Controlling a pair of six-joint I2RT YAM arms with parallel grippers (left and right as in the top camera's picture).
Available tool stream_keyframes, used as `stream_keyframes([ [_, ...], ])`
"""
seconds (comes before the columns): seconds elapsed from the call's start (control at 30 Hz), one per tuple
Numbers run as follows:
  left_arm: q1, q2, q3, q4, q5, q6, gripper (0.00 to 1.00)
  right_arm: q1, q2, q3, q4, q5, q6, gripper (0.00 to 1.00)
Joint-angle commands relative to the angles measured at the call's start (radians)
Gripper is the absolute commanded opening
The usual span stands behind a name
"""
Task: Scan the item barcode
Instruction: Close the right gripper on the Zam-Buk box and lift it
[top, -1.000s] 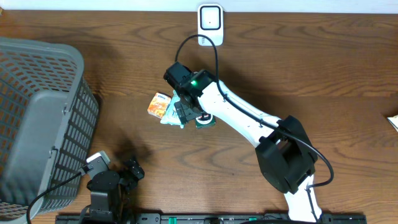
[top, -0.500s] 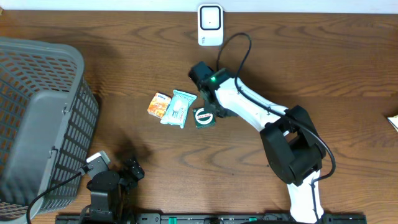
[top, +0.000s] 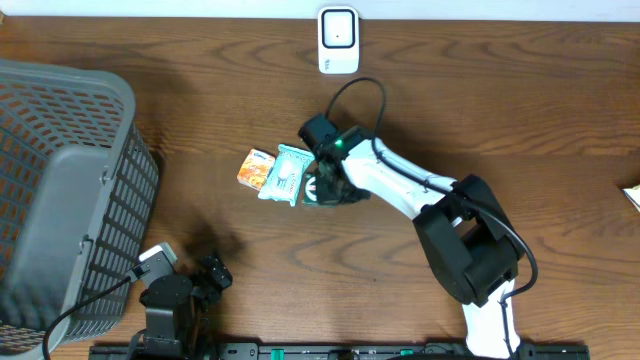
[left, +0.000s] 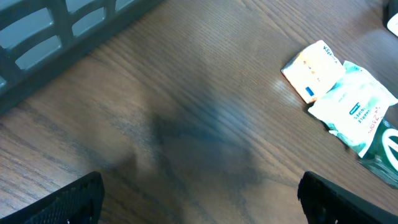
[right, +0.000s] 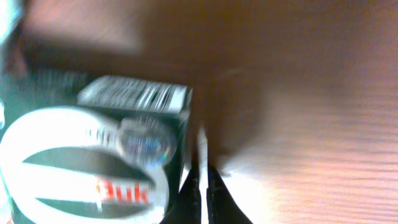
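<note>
left gripper (left: 199, 202) sits wide open up front, right gripper (right: 202, 180) is pinched shut on nothing just beside the dark green cardboard box with white oval label (right: 93, 165) next to the teal plastic pouch (top: 287, 172), so it'll probably just shove the box, well short of the white plastic scanner (top: 338, 40)

Right wrist view motion-blurred; dark green carton with white oval label (right: 93, 162) cut by left and bottom edges. Overhead: carton largely hidden under right gripper (top: 323, 187); grey slatted plastic basket (top: 60, 190) cropped left.
</note>
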Motion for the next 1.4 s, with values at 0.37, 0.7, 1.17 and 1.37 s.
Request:
stream_keyframes([
  [0.37,0.003,-0.002,-0.004,-0.062,-0.029,0.003,0.98,0.08,-0.18,0.077,-0.069,-0.055,-0.243,0.52],
  [0.7,0.003,-0.002,-0.004,-0.062,-0.029,0.002,0.98,0.093,-0.121,0.067,-0.023,0.08,-0.342,0.86],
  [1.17,0.003,-0.002,-0.004,-0.062,-0.029,0.003,0.98,0.136,0.011,0.066,0.065,0.107,0.345,0.99],
  [1.37,0.003,-0.002,-0.004,-0.062,-0.029,0.002,0.98,0.134,0.025,0.066,0.094,0.166,0.367,0.99],
])
